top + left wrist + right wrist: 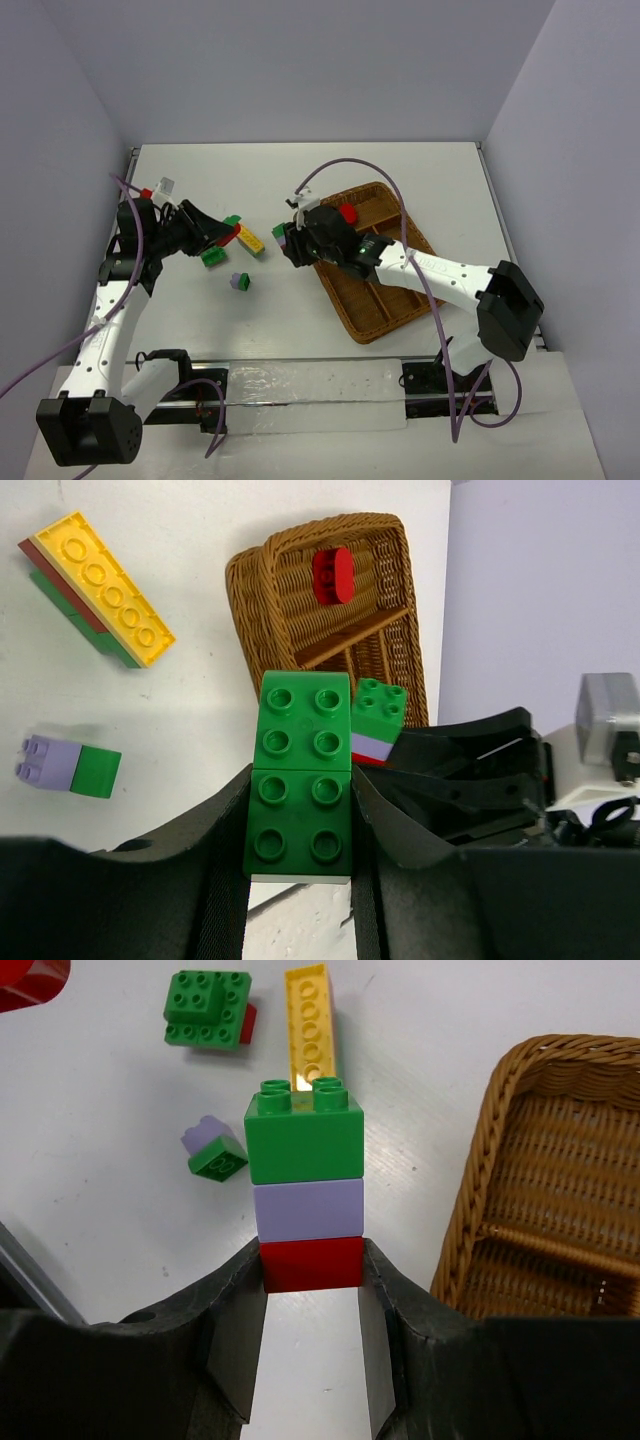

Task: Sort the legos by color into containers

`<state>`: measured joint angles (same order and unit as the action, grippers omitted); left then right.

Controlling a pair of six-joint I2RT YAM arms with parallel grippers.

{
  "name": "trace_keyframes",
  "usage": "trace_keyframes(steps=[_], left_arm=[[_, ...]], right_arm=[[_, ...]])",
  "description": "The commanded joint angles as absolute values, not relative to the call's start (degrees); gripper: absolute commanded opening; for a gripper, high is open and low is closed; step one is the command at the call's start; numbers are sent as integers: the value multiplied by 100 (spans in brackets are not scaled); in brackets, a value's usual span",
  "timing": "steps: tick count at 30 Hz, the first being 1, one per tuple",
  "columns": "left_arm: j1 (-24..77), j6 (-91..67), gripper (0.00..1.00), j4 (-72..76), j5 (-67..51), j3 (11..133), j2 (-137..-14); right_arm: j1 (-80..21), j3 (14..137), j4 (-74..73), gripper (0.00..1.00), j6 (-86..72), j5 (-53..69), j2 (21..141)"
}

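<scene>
Jaws on both arms are clenched on legos: the left gripper (300, 815) grasps a green brick (300, 730), and the right gripper (310, 1280) grasps a three-brick stack (305, 1175).

The right fingers (385, 1290) pinch the stack's red bottom brick, with pale purple and green above it, over the white table (400, 170) just beside the rim of the wicker tray (365, 310). The green brick juts past the left fingertips, studs facing the wrist camera. On the table between the arms lie a yellow-topped clump (250, 240), a purple-and-green pair (240, 282) and a green clump (212, 257) with a red piece at its side. One red brick (348, 212) lies in the tray's end section, farthest from the arm bases.
</scene>
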<state>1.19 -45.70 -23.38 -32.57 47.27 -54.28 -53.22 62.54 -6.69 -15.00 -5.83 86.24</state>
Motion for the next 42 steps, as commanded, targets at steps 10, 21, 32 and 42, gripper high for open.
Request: trace_keyframes(steps=[10,21,32,42], left_arm=[[255,-4706,0,-1908,-1922,4093,-6361],[282,-4803,61,-1315,-1953,3936,-7298],[348,-4529,84,-1956,-2205,4831,-6683],[1191,-4870,99,-873,-3806,4983,-6591]], right_arm=[[-5101,5991,-515,0,-1579,-682,8223],[-5098,5961,-511,0,-1589,-576,8201],[-5115,5797,-278,0,-1372,-267,7942],[-5296,5678,-95,0,-979,-35,7752]])
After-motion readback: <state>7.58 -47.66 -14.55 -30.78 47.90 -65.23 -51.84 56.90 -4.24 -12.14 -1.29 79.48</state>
